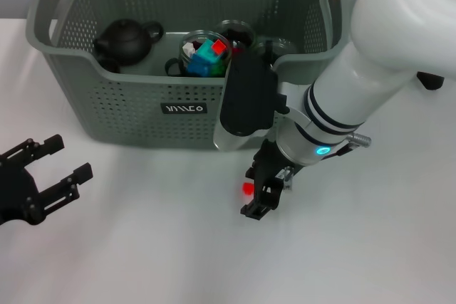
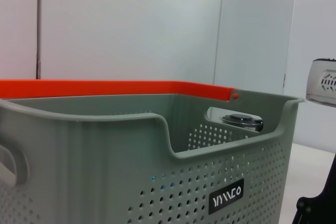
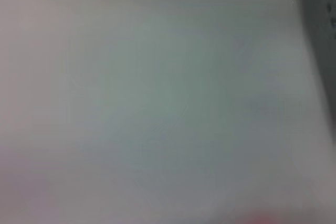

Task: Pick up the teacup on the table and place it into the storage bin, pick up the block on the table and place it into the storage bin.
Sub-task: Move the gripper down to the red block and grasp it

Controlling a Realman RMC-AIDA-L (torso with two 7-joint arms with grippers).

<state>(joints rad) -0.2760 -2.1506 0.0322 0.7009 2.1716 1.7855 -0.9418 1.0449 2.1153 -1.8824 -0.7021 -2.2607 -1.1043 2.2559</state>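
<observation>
A small red block (image 1: pixel 247 189) lies on the white table in front of the storage bin (image 1: pixel 128 108). My right gripper (image 1: pixel 252 191) is down at the table, open, with the block between its two fingertips. A red blur at the edge of the right wrist view may be the same block (image 3: pixel 262 220). No teacup shows on the table. Inside the bin are a black teapot (image 1: pixel 125 40), a clear cup (image 1: pixel 204 56) holding coloured blocks, and a dark cup (image 1: pixel 236 33). My left gripper (image 1: pixel 44 176) rests open at the lower left, holding nothing.
The grey perforated bin (image 2: pixel 105 150) with orange handle tops fills the left wrist view, black label (image 2: pixel 226 202) facing me. The right arm's white forearm (image 1: pixel 370 83) hangs over the bin's front right corner. Bare white table lies in front.
</observation>
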